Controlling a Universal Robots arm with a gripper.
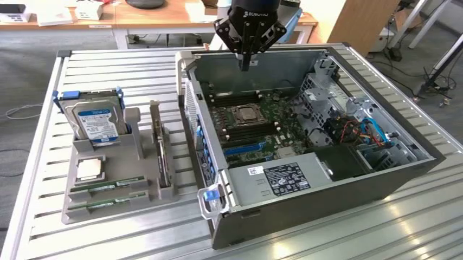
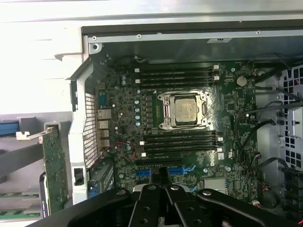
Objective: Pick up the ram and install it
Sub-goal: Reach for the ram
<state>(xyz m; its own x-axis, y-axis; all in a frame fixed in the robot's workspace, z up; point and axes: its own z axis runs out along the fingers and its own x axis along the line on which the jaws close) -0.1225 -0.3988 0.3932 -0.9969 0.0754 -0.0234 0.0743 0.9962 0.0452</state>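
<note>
Tool (image 1: pixel 246 64) clenched on nothing, poised above the motherboard in an open computer case (image 1: pixel 347 189) on the slatted metal counter (image 1: pixel 108 70). The ram (image 1: pixel 108 186) stands on edge in a gray tray (image 1: pixel 108 215) just beside the case, on the exterior view's left, with a second green stick (image 1: pixel 105 205) alongside. A hard drive (image 1: pixel 94 120), a silver processor chip (image 1: pixel 88 169) and an upright expansion card (image 1: pixel 160 157) share the tray. Inside the case, dark memory slots (image 2: pixel 182 144) flank the mounted processor (image 2: pixel 185 109).
</note>
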